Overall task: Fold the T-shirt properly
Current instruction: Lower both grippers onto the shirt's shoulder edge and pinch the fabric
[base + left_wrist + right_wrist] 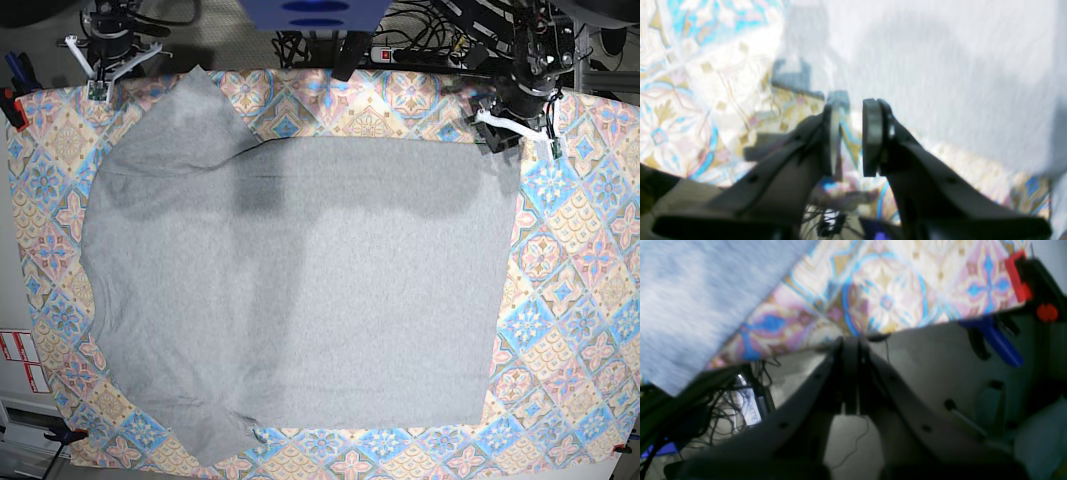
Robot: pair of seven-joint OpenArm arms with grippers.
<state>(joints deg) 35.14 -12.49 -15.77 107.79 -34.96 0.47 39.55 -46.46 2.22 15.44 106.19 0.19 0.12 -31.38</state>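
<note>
- One T-shirt, grey, spread flat on patterned tablecloth.
- Left gripper: just off the shirt's far corner, jaws narrowly parted, empty.
- Right gripper: beyond the tablecloth's far edge, closed, empty.

One T-shirt, one tablecloth, two hands: left, right.

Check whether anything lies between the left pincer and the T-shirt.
Nothing visible does. The left pincer sits at the T-shirt's far corner, jaws parted with only the patterned tablecloth showing between them. The shirt lies flat on the cloth with nothing on it.
</note>
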